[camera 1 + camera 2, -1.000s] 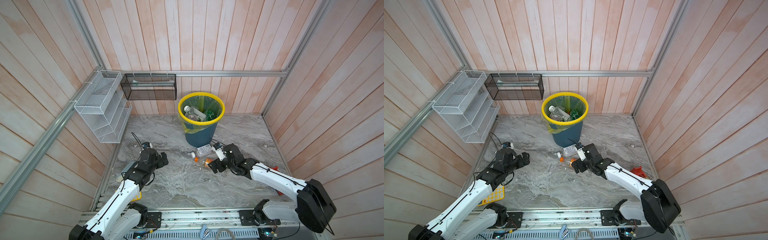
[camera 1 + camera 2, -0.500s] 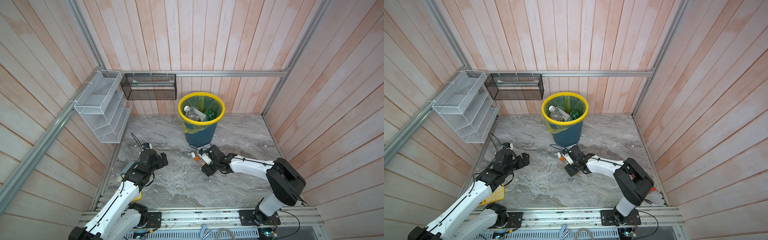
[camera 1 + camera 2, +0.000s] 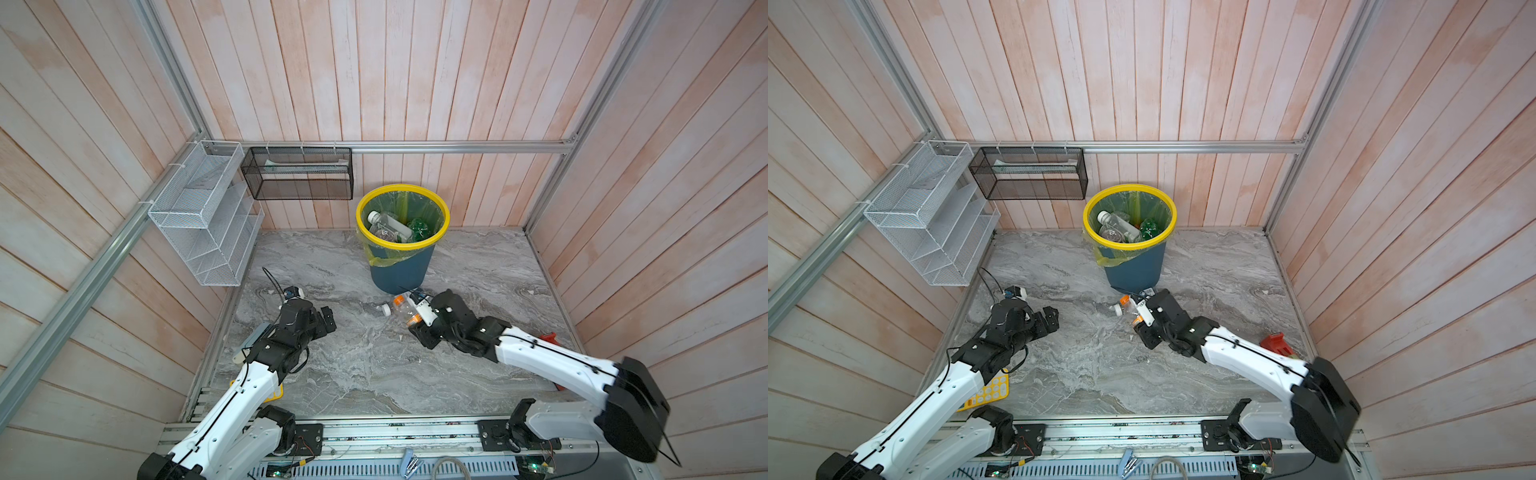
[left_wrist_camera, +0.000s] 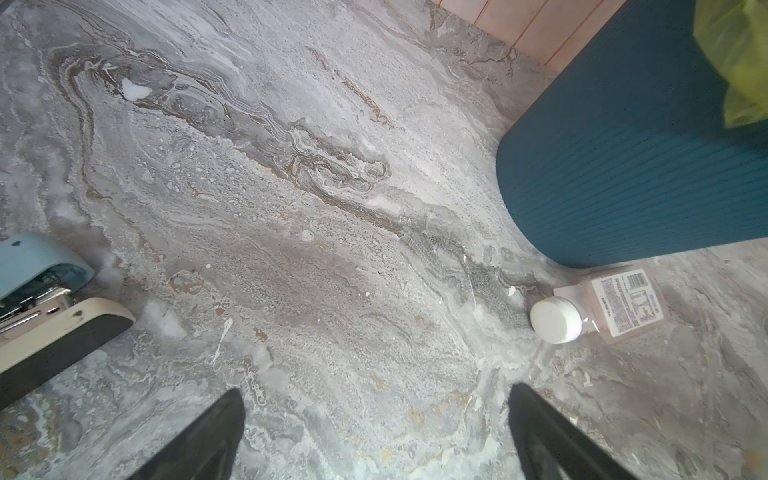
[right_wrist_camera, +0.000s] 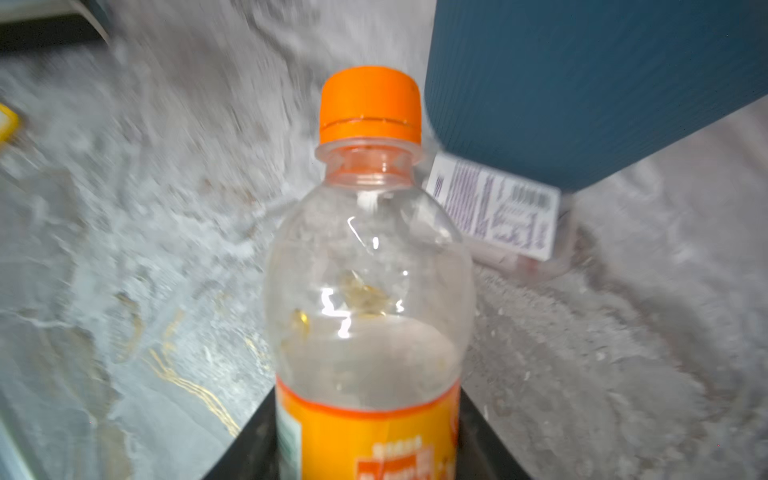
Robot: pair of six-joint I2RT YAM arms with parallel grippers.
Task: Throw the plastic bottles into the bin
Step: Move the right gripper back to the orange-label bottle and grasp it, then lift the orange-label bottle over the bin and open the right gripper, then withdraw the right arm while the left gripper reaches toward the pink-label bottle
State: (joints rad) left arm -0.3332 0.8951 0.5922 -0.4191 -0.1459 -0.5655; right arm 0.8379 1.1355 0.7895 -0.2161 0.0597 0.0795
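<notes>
Orange-capped bottle [image 5: 365,291] being clamped at the label by right gripper [image 3: 417,323], low beside the foot of the bin [image 3: 399,270] — evidently for lifting in. Left gripper [image 4: 374,390] hanging wide open, gripping nothing.

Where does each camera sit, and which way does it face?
Top views: high overhead, looking down on the grey marble table, round dark-blue bin with yellow rim, left arm and right arm.
Left wrist: low over the table, facing the bin; open left gripper shows.
Right wrist: along the right gripper, shut on the clear orange-capped plastic bottle.
Shared: both wrist views show the bin wall and the white-labelled bottle lying beside it.
</notes>
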